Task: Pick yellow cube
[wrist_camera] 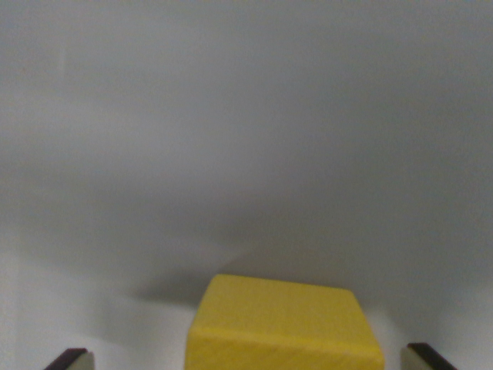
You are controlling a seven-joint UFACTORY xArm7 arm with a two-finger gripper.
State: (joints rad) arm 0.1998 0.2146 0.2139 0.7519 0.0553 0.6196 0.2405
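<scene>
The small matte yellow cube [283,324] sits on the plain pale grey surface [246,139], low in the wrist view and just right of its centre line, its lower part cut off by the bottom edge. Its top face is square to the camera, the near edge running left to right and dipping slightly toward the wrist view's right; being a cube, it offers no clear long axis. The end effector [253,361] stands spread wide, one dark-backed, pale-faced fingertip [71,359] in the lower left corner, the other in the lower right, both well clear of the cube's sides. A soft shadow spreads behind the cube.
</scene>
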